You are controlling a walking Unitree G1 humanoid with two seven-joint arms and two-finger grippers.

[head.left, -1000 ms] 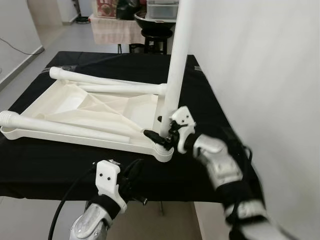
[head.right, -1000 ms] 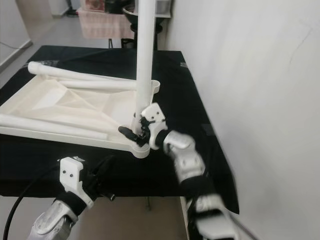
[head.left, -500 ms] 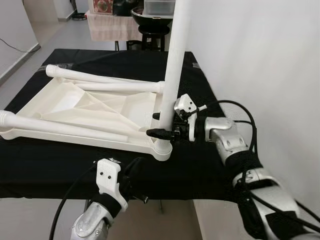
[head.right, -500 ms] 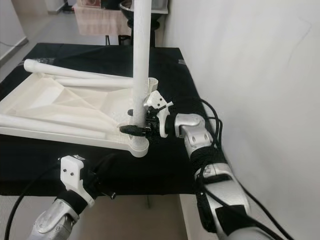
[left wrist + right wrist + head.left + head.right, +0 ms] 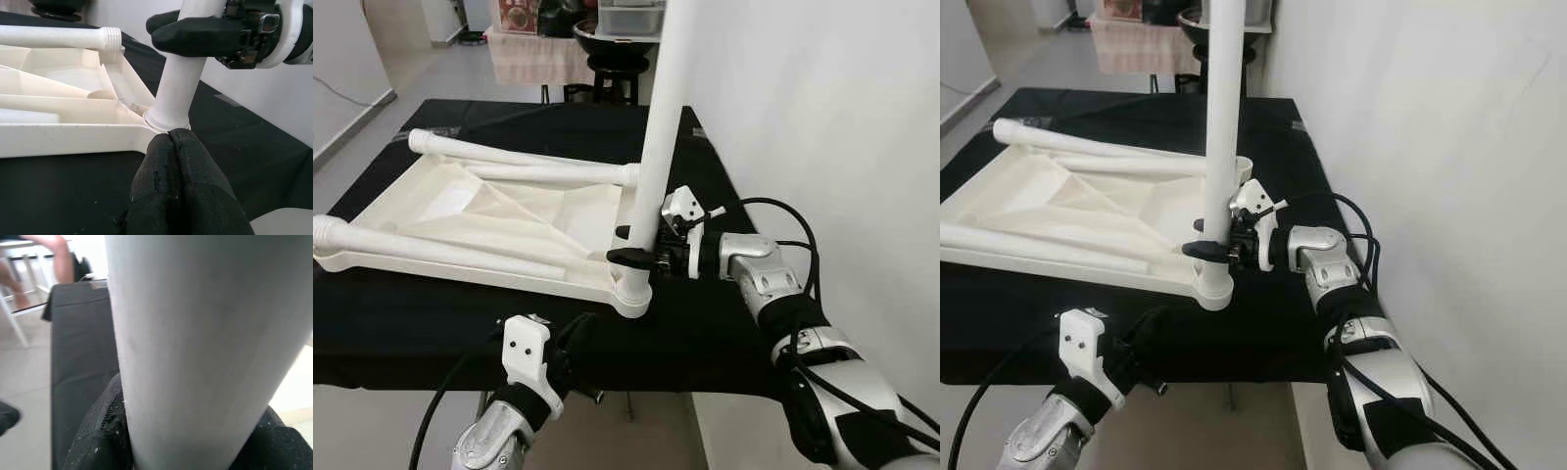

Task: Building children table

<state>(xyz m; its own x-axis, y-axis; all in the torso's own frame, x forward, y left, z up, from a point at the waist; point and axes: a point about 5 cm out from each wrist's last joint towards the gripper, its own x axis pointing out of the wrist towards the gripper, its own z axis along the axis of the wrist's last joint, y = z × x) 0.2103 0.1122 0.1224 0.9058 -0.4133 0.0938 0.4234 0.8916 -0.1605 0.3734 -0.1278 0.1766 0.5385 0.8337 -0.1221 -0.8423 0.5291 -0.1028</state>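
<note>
The head views are bright and evenly lit by soft daylight; the pale wall on the robot's right (image 5: 822, 108) reads almost blown out, and the upright white plastic table leg (image 5: 658, 147) loses surface detail against it; the black cloth-covered surface (image 5: 411, 323) stays deep and matte, with no glare; shadows are faint and soft inside the upturned cream plastic tabletop (image 5: 499, 211); focus is sharp across both head views, with no motion blur; the left wrist view is clear on the leg's base, while its own black padded fingers (image 5: 181, 191) are soft in the foreground; the right wrist view is blurred, the leg a grey-white gradient, the background overexposed.
</note>
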